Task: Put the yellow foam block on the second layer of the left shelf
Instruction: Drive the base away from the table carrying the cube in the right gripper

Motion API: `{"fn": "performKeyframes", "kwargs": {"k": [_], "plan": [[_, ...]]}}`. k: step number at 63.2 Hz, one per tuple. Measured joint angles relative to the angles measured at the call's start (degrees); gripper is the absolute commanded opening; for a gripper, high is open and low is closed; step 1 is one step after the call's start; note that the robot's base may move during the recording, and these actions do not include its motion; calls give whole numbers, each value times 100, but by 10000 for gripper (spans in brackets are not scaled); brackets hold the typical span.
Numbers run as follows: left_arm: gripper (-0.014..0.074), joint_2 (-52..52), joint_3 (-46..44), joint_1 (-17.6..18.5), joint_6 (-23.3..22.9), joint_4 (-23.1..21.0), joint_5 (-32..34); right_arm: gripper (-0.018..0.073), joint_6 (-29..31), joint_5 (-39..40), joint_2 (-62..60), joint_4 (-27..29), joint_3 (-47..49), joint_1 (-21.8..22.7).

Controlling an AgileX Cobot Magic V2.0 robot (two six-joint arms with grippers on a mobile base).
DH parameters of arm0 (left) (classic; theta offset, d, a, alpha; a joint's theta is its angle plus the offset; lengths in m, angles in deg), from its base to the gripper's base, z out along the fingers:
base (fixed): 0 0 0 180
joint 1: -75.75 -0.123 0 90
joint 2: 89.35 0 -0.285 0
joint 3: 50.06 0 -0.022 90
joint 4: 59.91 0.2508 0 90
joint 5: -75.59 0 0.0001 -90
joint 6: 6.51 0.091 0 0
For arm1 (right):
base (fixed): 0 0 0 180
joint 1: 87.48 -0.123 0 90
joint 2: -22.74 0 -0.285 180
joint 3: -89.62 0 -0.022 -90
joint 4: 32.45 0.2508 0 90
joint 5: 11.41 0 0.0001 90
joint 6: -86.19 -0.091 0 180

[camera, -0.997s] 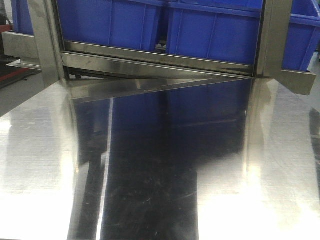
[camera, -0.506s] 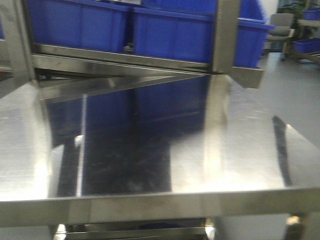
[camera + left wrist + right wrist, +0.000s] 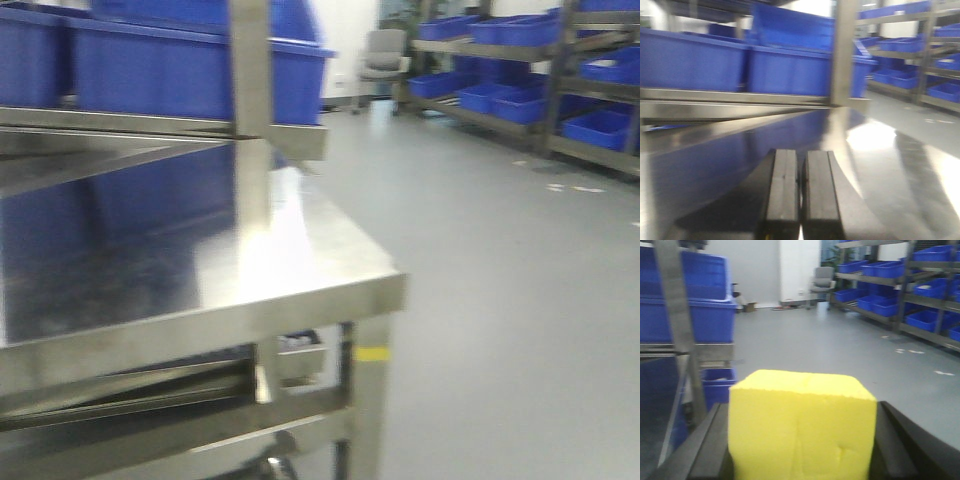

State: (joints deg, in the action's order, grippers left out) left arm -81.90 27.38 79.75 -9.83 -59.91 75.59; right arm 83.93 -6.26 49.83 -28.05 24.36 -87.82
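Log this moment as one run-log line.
left gripper: shut, empty, over steel table | right gripper: shut on yellow foam block | placement: not yet done

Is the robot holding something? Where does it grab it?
The right hand grips the yellow foam block by its two opposite sides. The left hand is shut, empty.

Storeroom, blue bins (image 3: 190, 75), steel shelving (image 3: 250, 100)

The yellow foam block (image 3: 802, 426) is a bright, matte block with rounded edges and a smooth skin. There is a faint dent low on its near face. It sits upright and square, gripped in the right gripper (image 3: 802, 442), whose dark jaws press against its left and right sides.
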Motion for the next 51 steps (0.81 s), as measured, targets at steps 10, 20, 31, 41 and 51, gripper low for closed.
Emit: {"fn": "performKeyframes", "kwargs": {"k": [10,20,31,41,51], "plan": [[124,0,0,0,0,0,0,478,0,0,0,0,0,0],[124,0,0,0,0,0,0,478,0,0,0,0,0,0],[124,0,0,0,0,0,0,478,0,0,0,0,0,0],[124,0,0,0,0,0,0,478,0,0,0,0,0,0],[124,0,0,0,0,0,0,478,0,0,0,0,0,0]]}}
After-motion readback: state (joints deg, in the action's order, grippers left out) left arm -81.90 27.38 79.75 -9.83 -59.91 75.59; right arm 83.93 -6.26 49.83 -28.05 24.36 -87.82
